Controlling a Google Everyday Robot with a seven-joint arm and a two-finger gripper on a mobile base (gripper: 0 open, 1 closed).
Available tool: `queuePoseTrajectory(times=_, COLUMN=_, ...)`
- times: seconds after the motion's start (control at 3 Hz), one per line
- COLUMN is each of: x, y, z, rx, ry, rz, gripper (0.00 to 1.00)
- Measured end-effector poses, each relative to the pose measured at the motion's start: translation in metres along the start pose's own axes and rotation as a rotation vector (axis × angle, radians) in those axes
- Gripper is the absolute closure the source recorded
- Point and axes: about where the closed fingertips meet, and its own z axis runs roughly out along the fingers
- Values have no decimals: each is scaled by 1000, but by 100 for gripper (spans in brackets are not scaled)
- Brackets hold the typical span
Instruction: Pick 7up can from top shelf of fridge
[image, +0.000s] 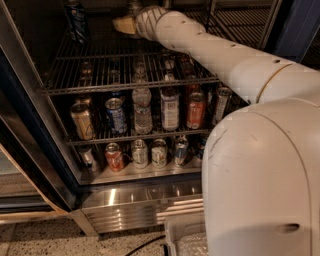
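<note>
My gripper (123, 25) is inside the fridge (30, 125), just above the top shelf (100, 65), a grey wire rack, near its back middle. My white arm reaches in from the lower right. A pale silvery can, the 7up can (133, 7), shows just behind and above the gripper at the picture's upper edge. It is mostly hidden by the wrist. I cannot tell whether the gripper touches it.
A dark blue can (77, 21) stands at the back left of the top shelf. The lower racks (135, 137) are crowded with cans and bottles. The fridge's steel base (140, 200) and dark door frame (297, 30) bound the opening. A white bin (182, 240) is on the floor.
</note>
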Motion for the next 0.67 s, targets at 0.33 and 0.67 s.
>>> queuePoseTrajectory(times=0.33, x=-7, y=1, z=14, rx=-11, ry=-17, rz=-14, gripper=18)
queuePoseTrajectory(times=0.67, x=-4, y=-13, z=43, rx=9, ry=-13, rz=-21, gripper=17)
